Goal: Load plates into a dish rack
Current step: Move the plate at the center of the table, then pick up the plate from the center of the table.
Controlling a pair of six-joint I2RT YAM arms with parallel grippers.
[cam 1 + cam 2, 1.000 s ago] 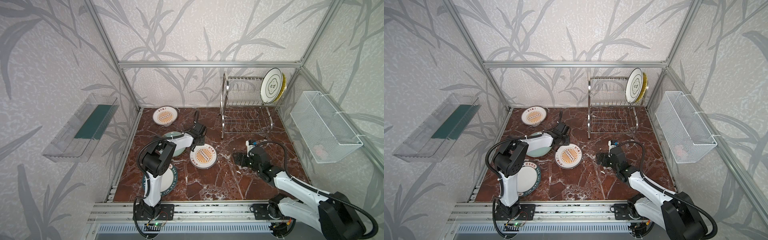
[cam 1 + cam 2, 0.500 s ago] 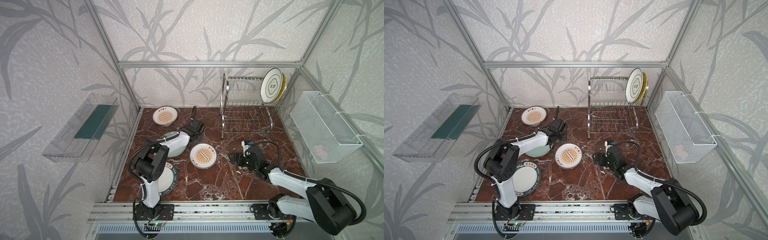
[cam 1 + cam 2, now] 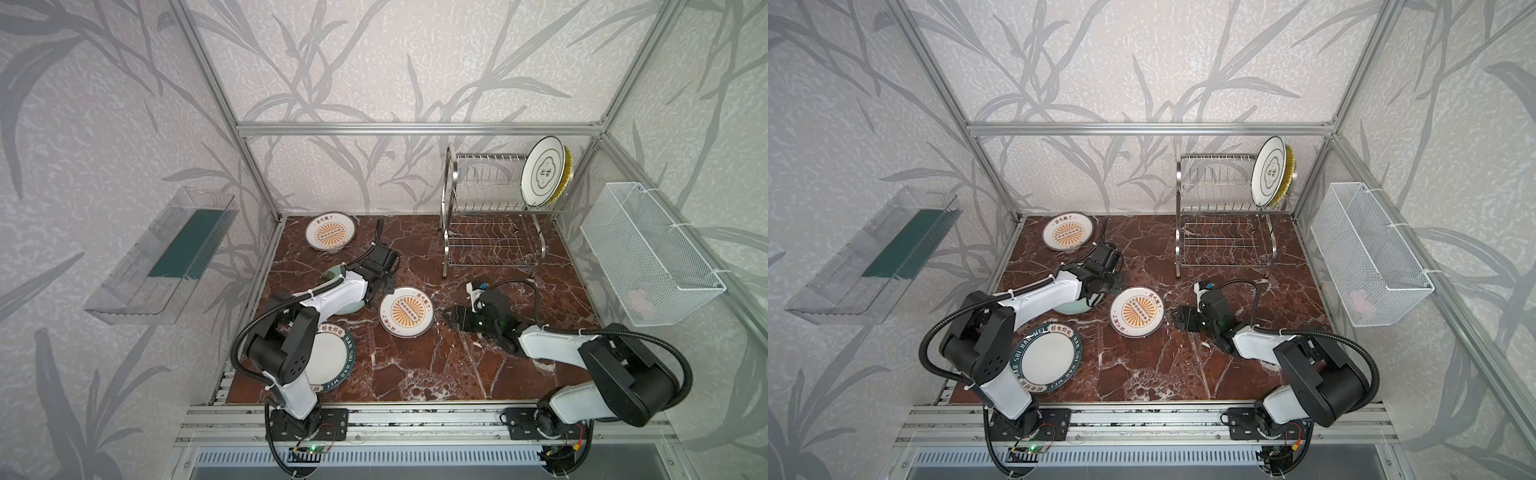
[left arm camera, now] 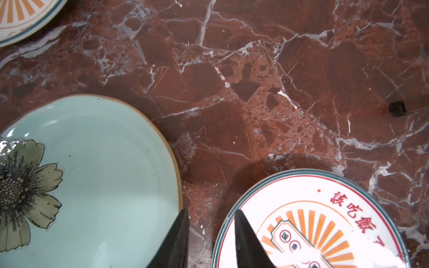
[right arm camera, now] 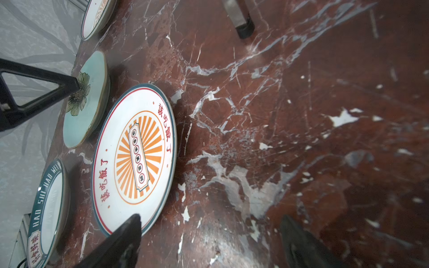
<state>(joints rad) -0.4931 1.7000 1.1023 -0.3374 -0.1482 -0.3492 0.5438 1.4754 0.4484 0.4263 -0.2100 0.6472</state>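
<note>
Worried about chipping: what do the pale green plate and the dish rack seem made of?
The pale green plate: likely glazed ceramic, glossy; bright highlights and a brownish rim edge. The dish rack: polished metal wire, probably stainless steel; thin shiny silver rods.

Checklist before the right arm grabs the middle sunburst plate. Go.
1. Right gripper open: ok, fingers wide apart, empty.
2. Aimed at the middle sunburst plate: ok, it faces the rim.
3. Plate flat on the table: ok.
4. Left gripper clear of that plate: not ok, it hovers right at the rim, beside the pale green plate.
5. Free slots in the dish rack: ok, only the cloud-outline plate and the yellow plate stand at one end of the top tier.
</note>
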